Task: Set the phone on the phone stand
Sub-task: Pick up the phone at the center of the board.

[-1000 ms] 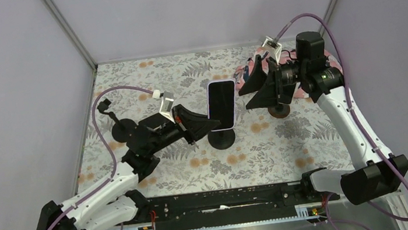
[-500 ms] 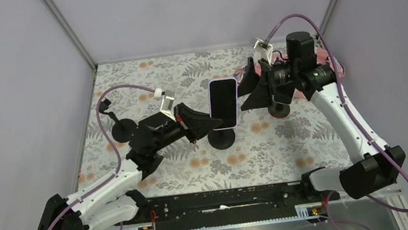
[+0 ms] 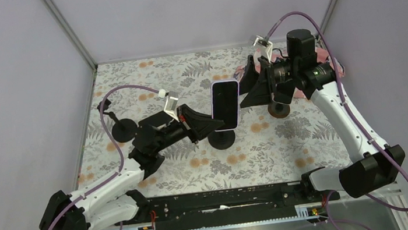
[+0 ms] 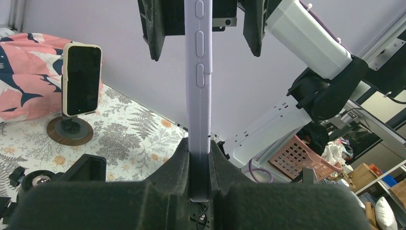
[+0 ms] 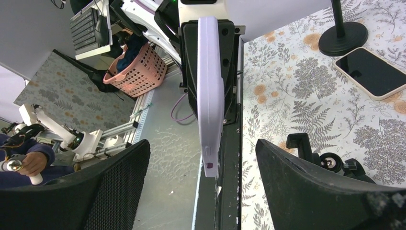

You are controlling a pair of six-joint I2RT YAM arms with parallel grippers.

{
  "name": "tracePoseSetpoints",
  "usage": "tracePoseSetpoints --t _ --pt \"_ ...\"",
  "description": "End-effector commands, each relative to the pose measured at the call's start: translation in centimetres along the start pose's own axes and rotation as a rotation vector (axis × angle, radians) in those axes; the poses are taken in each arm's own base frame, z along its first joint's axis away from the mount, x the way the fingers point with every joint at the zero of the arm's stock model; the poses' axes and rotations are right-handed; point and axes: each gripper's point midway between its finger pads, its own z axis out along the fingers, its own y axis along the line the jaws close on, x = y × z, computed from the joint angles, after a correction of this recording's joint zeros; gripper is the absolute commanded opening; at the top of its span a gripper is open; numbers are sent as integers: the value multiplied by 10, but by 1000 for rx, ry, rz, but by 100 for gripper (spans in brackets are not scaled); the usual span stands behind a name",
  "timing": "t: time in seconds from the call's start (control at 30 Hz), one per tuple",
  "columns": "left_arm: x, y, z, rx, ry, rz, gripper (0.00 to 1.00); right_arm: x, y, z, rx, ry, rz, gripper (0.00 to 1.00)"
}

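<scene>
Phone, lavender-cased, is gripped at its lower edge by the clenched left end effector, long axis upright, above the phone stand. Right end effector is positioned at the phone's 2 o'clock, spread wide, straddling without contact.

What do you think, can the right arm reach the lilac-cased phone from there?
Probably yes: the right gripper is open and faces the free edge of the lilac-cased phone, with nothing between them; the left gripper clamps only its lower end.
</scene>
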Motion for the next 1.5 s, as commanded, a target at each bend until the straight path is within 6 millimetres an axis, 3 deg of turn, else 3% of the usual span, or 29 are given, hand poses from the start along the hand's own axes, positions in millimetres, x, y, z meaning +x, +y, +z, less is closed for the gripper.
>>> tracePoseSetpoints --t 0.0,0.57,0.87,1.13,1.23,1.3,1.33,1.4,1.47 --pt "-22 -14 2 63 -83 54 0 -11 8 2 -23 1 -34 87" --pt "-18 -10 6 60 -68 34 0 -6 3 13 -39 18 -9 72" --pt "-16 -11 7 66 -58 29 0 -5 5 16 -60 25 -6 50" --pt "-14 -11 8 73 -45 19 1 -2 7 19 -84 31 6 16" --pt "-14 -10 10 64 -30 21 14 0 11 20 -109 40 1 7" --pt "-14 -11 10 54 -2 37 49 1 13 19 -119 43 -3 4" --pt "-15 -13 10 49 17 52 57 1 14 19 -121 44 -5 3" --pt "-20 -16 9 35 59 93 81 3 14 19 -120 44 -4 2" --pt "-24 -12 5 -15 114 119 97 6 13 19 -116 43 -6 2"
